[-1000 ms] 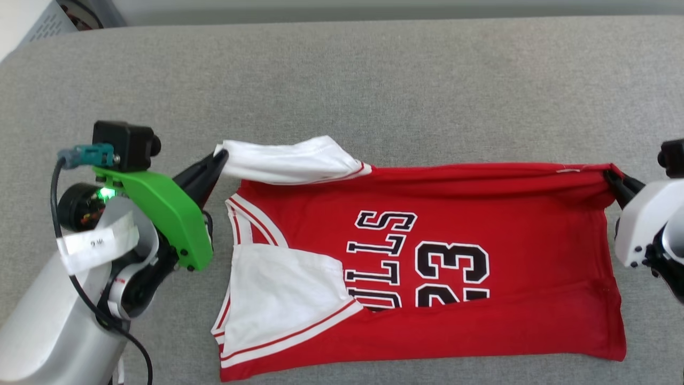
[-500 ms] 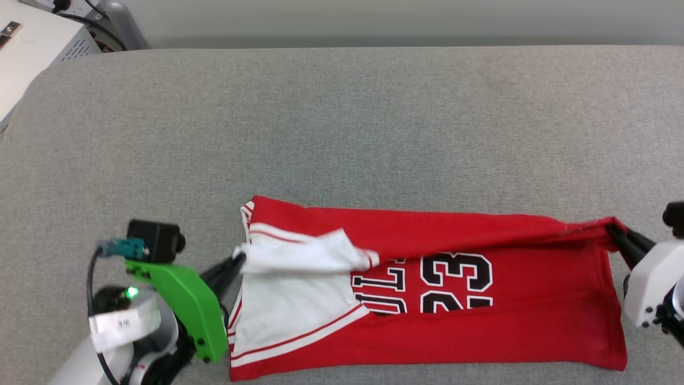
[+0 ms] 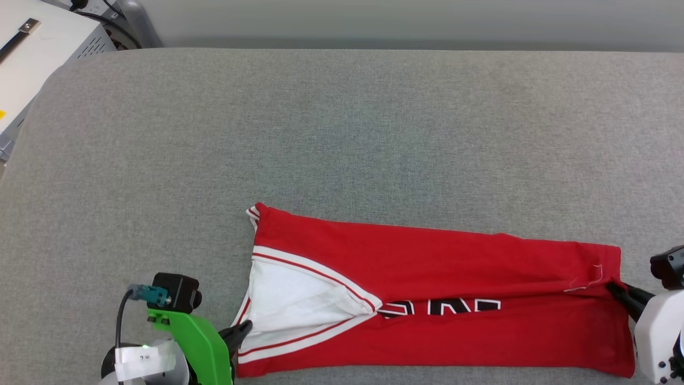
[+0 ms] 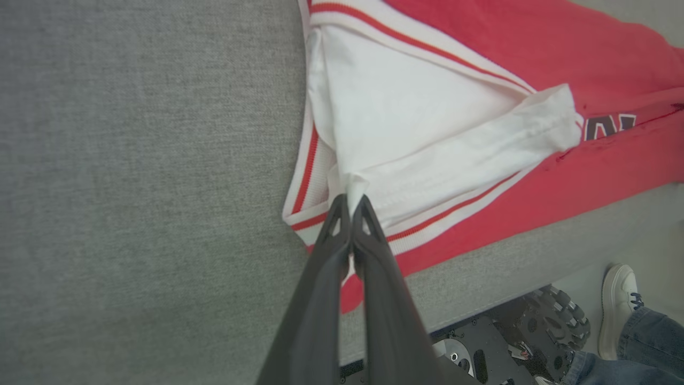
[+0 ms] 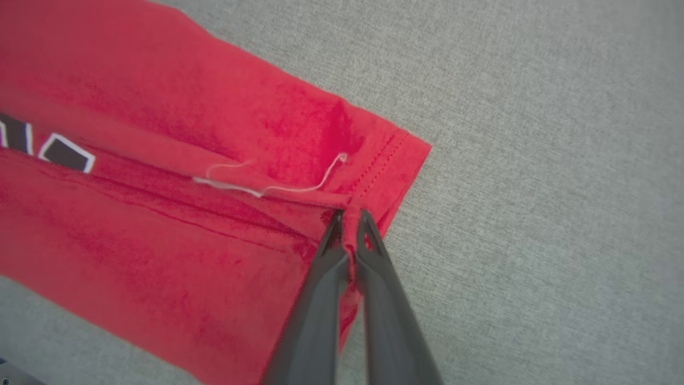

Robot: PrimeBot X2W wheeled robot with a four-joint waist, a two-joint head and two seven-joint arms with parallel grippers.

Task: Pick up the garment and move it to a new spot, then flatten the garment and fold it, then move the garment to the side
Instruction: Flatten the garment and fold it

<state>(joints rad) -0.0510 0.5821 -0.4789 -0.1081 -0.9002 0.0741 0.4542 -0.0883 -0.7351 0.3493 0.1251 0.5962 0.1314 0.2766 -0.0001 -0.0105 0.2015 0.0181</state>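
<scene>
grey cushion (image 3: 342, 133), left arm (image 3: 197, 347) and right arm (image 3: 660, 337) low, jaws tight on garment (image 3: 438, 256) ends

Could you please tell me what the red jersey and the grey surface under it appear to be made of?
Red jersey: soft knit fabric, probably cotton or polyester, matte; it creases, and stitched hems show. Grey surface: woven upholstery-like cloth, matte, with a fine heathered weave; its rounded corners suggest padding.
</scene>
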